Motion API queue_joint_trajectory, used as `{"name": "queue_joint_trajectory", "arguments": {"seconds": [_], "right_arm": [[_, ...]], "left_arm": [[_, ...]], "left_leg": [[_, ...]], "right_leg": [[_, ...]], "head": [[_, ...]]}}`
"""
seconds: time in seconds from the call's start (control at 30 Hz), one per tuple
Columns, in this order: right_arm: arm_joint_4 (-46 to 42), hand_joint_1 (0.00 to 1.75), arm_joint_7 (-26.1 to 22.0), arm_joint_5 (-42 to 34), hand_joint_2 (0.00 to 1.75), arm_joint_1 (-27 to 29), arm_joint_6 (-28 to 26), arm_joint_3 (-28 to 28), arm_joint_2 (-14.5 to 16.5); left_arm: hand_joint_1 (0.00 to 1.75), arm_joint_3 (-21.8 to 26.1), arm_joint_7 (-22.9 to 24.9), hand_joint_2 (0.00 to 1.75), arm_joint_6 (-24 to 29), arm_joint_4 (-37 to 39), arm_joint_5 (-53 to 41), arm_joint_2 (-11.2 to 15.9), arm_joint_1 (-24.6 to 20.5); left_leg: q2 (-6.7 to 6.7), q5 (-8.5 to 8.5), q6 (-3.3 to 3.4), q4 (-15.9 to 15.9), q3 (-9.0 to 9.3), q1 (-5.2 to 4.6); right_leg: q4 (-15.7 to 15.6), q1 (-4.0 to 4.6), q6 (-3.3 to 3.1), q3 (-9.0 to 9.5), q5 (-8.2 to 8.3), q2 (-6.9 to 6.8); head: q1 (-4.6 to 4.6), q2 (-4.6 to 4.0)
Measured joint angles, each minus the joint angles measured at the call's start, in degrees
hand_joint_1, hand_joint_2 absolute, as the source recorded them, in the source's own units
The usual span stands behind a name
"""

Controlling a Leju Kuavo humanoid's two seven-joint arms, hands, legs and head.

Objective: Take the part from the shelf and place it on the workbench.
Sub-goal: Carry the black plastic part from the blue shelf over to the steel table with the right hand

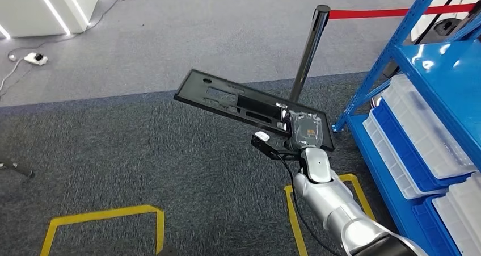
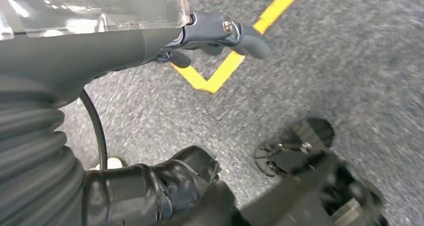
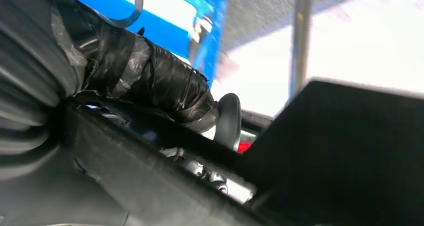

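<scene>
Head view: blue shelf [image 1: 437, 68] at right with white bins [image 1: 422, 137], grey carpet floor [image 1: 113, 148] with yellow tape [image 1: 102, 215], black post [image 1: 309, 51] with red belt [image 1: 391, 12] behind. Long flat black part [image 1: 238, 103] off the shelf, held out over the floor at one end only by right hand [image 1: 303, 132], tilted, far end unsupported. No table in sight.

Right wrist view: thumb [image 3: 227, 118] hooked over the part's edge [image 3: 350, 151], so pinching it.

Left wrist view: left hand [image 2: 220, 35] hanging over the floor, fingers loosely apart, holding nothing.

Risks, as judged: long lever on a one-end pinch, so likely to sag, twist or slip out during walking or turning. Far end liable to clip the post or a shelf upright on a swing. Blurred wrist pictures suggest motion, adding to slip risk.
</scene>
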Motion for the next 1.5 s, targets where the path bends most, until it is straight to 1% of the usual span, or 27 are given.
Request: {"name": "queue_joint_trajectory", "arguments": {"seconds": [0.07,0.1,0.13,0.17,0.23,0.3,0.37,0.4,0.43,0.53,0.6,0.63,0.7,0.73,0.8,0.83,0.9,0.97,1.03,1.1,1.13,1.2,1.27,1.33,1.4,1.43,1.5], "right_arm": [[-0.5,1.75,-0.19,0.07,1.75,0.67,0.01,-0.36,-0.7],[-0.72,1.75,-0.21,0.13,1.75,1.13,0.01,-0.48,-0.92],[-0.9,1.75,-0.2,0.19,1.75,1.55,0.01,-0.6,-1.14],[-1.11,1.75,-0.19,0.24,1.75,1.87,-0.01,-0.71,-1.33],[-1.61,1.75,-0.16,0.3,1.75,2.08,-0.03,-0.93,-1.68],[-2.21,1.75,-0.15,0.4,1.75,2.12,-0.05,-1.07,-1.85],[-2.73,1.75,-0.11,0.61,1.75,2.26,-0.06,-1.1,-1.91],[-2.95,1.75,-0.04,0.81,1.75,2.31,-0.06,-1.14,-1.95],[-3.16,1.75,0.04,1.03,1.75,2.34,-0.05,-1.22,-2.0],[-3.61,1.75,0.13,1.47,1.75,2.42,-0.04,-1.58,-2.29],[-3.73,1.75,0.11,1.66,1.75,2.67,-0.02,-1.77,-2.59],[-3.79,1.75,0.09,1.78,1.75,2.84,-0.01,-1.84,-2.72],[-4.04,1.75,-0.01,2.04,1.75,3.13,-0.01,-1.9,-2.95],[-4.21,1.75,-0.07,2.15,1.75,3.2,-0.01,-1.94,-3.06],[-4.55,1.75,-0.12,2.27,1.75,3.23,0.0,-2.03,-3.4],[-4.68,1.75,-0.14,2.31,1.75,3.25,0.01,-2.06,-3.56],[-4.98,1.75,-0.17,2.55,1.75,3.31,0.03,-2.08,-3.76],[-5.27,1.75,-0.18,2.97,1.75,3.33,0.09,-2.09,-4.08],[-5.45,1.75,-0.2,3.34,1.75,3.48,0.24,-2.09,-4.58],[-5.54,1.75,-0.23,3.71,1.75,3.88,0.54,-2.09,-4.98],[-5.59,1.75,-0.24,3.91,1.75,4.08,0.73,-2.09,-5.12],[-5.81,1.75,-0.26,4.28,1.75,4.26,1.03,-2.09,-5.32],[-6.14,1.75,-0.26,4.5,1.75,4.19,1.1,-2.09,-5.6],[-6.45,1.75,-0.26,4.6,1.75,4.2,1.16,-2.09,-5.81],[-6.85,1.75,-0.32,4.63,1.75,4.25,1.24,-2.09,-5.84],[-7.04,1.75,-0.36,4.62,1.75,4.23,1.27,-2.09,-5.86],[-7.35,1.75,-0.53,4.39,1.75,4.18,1.3,-2.1,-5.91]], "left_arm": [[0.0,0.03,0.0,1.75,0.04,0.0,0.0,0.09,-0.07],[0.0,0.05,0.0,1.75,0.05,0.0,0.0,0.13,-0.05],[0.0,0.07,0.0,1.75,0.05,0.0,0.0,0.14,-0.01],[0.0,0.08,-0.01,1.75,0.04,0.0,0.0,0.15,0.04],[0.0,0.08,-0.03,1.75,0.02,0.0,-0.04,0.14,0.1],[0.0,0.08,-0.08,1.75,0.02,0.0,-0.14,0.13,0.08],[0.0,0.09,-0.13,1.75,0.03,0.0,-0.24,0.14,0.13],[0.0,0.09,-0.14,1.75,0.03,0.0,-0.27,0.19,0.23],[0.0,0.1,-0.15,1.75,0.04,0.0,-0.3,0.22,0.3],[0.0,0.13,-0.26,1.75,0.06,0.0,-0.31,0.28,0.17],[0.0,0.17,-0.36,1.75,0.09,0.0,-0.27,0.27,0.11],[0.0,0.2,-0.4,1.75,0.1,0.0,-0.24,0.26,0.17],[0.0,0.29,-0.47,1.75,0.16,0.0,-0.19,0.27,0.27],[0.0,0.34,-0.52,1.75,0.19,0.0,-0.18,0.28,0.23],[0.0,0.46,-0.65,1.75,0.21,0.0,-0.17,0.29,0.1],[0.0,0.54,-0.7,1.75,0.21,0.0,-0.17,0.3,0.1],[0.0,0.73,-0.74,1.75,0.22,0.0,-0.17,0.28,0.36],[0.0,0.87,-0.76,1.75,0.22,0.0,-0.17,0.26,0.52],[0.0,0.96,-0.8,1.75,0.28,0.0,-0.17,0.26,0.31],[0.0,1.04,-0.81,1.75,0.34,0.0,-0.17,0.26,0.12],[0.0,1.07,-0.81,1.75,0.36,0.0,-0.17,0.26,0.12],[0.0,1.09,-0.81,1.75,0.37,0.0,-0.17,0.26,0.19],[0.0,1.09,-0.82,1.75,0.39,0.0,-0.17,0.25,0.19],[0.0,1.1,-0.85,1.75,0.47,0.0,-0.17,0.25,0.17],[0.0,1.13,-0.86,1.75,0.57,0.0,-0.17,0.3,0.32],[0.0,1.14,-0.85,1.75,0.61,0.0,-0.17,0.33,0.44],[0.0,1.16,-0.86,1.75,0.66,0.0,-0.17,0.39,0.46]], "left_leg": [[-1.46,0.02,0.17,0.07,-0.01,0.04],[-2.34,0.01,0.17,0.16,-0.01,0.04],[-3.24,-0.01,0.15,0.31,-0.01,0.04],[-4.14,-0.06,0.08,0.5,-0.01,0.06],[-5.64,-0.3,-0.26,1.03,-0.17,0.02],[-6.74,-0.38,-0.81,1.41,-0.62,0.08],[-7.81,-0.17,-1.45,1.37,-0.99,0.24],[-7.76,-0.25,-1.71,1.51,-1.14,0.27],[-6.83,-0.75,-1.97,2.21,-1.53,0.19],[-1.85,-5.29,-2.69,10.71,-5.64,0.22],[-0.65,-7.22,-3.01,16.47,-8.42,0.48],[-0.45,-6.71,-3.06,16.61,-8.44,0.55],[0.47,-3.38,-2.8,10.62,-5.21,0.53],[1.7,-2.07,-2.54,6.57,-3.09,0.24],[3.41,-0.95,-1.82,1.58,-0.56,-0.41],[3.42,-1.14,-1.52,1.0,-0.39,-0.71],[2.02,-0.88,-0.9,0.64,-0.31,-0.62],[0.8,-0.56,-0.26,0.15,-0.05,-0.29],[-0.39,-0.43,0.27,0.02,0.06,-0.14],[-1.94,-0.46,0.5,0.15,0.06,-0.14],[-2.82,-0.51,0.49,0.29,0.07,-0.12],[-4.58,-0.77,0.27,0.8,0.07,-0.01],[-6.11,-1.18,-0.26,1.52,-0.2,0.1],[-7.34,-1.27,-0.93,1.84,-0.66,0.3],[-8.24,-1.13,-1.61,1.68,-0.98,0.5],[-7.38,-1.39,-1.88,2.0,-1.18,0.42],[-3.82,-3.43,-2.32,5.53,-2.89,0.26]], "right_leg": [[7.46,-0.12,0.11,-3.78,-2.86,1.73],[9.41,-0.15,0.15,-4.96,-2.98,1.92],[9.07,-0.18,0.11,-5.1,-1.9,2.02],[6.51,-0.21,0.02,-4.16,0.13,2.25],[-1.42,-0.41,-0.13,-0.82,4.06,4.19],[-5.66,-0.52,-0.16,1.13,5.32,5.78],[-6.03,-0.41,-0.38,1.39,5.29,5.08],[-6.24,-0.41,-0.65,1.5,5.4,4.41],[-6.52,-0.46,-1.03,1.65,5.51,3.74],[-7.01,-0.33,-1.84,1.85,5.67,1.64],[-7.0,-0.14,-1.94,1.85,5.55,0.17],[-6.99,-0.1,-1.93,1.87,5.48,-0.55],[-6.99,-0.03,-1.75,1.99,5.32,-1.91],[-6.98,0.07,-1.58,2.07,5.21,-2.53],[-6.94,0.31,-1.13,2.22,4.96,-3.73],[-6.96,0.4,-0.87,2.3,4.85,-4.36],[-6.88,0.34,-0.26,2.47,4.51,-4.96],[-4.9,0.05,0.33,1.64,3.1,-2.43],[1.23,-0.2,0.67,-1.41,0.0,0.84],[7.82,-0.27,0.85,-4.97,-2.16,1.75],[8.83,-0.34,0.91,-5.75,-1.78,1.87],[4.32,-0.63,0.92,-4.1,1.98,2.52],[-2.64,-1.04,0.87,-0.95,5.02,4.97],[-5.42,-1.06,0.76,0.42,5.35,6.48],[-5.87,-0.95,0.33,0.72,5.42,5.37],[-6.18,-0.98,-0.03,0.95,5.51,4.7],[-6.83,-1.02,-0.85,1.41,5.66,3.2]], "head": [[0.02,0.0],[0.02,0.0],[0.02,0.0],[0.02,0.0],[0.02,0.0],[0.01,0.0],[-0.01,0.0],[-0.01,0.0],[-0.12,0.0],[-0.43,0.0],[-0.43,0.0],[-0.43,0.0],[-0.44,0.0],[-0.44,0.0],[-0.4,0.0],[-0.39,0.0],[-0.38,0.0],[-0.38,0.0],[-0.37,0.0],[-0.36,0.0],[-0.36,0.0],[-0.36,0.0],[-0.37,0.0],[-0.38,0.0],[-0.39,0.0],[-0.4,0.0],[-0.56,0.0]]}}
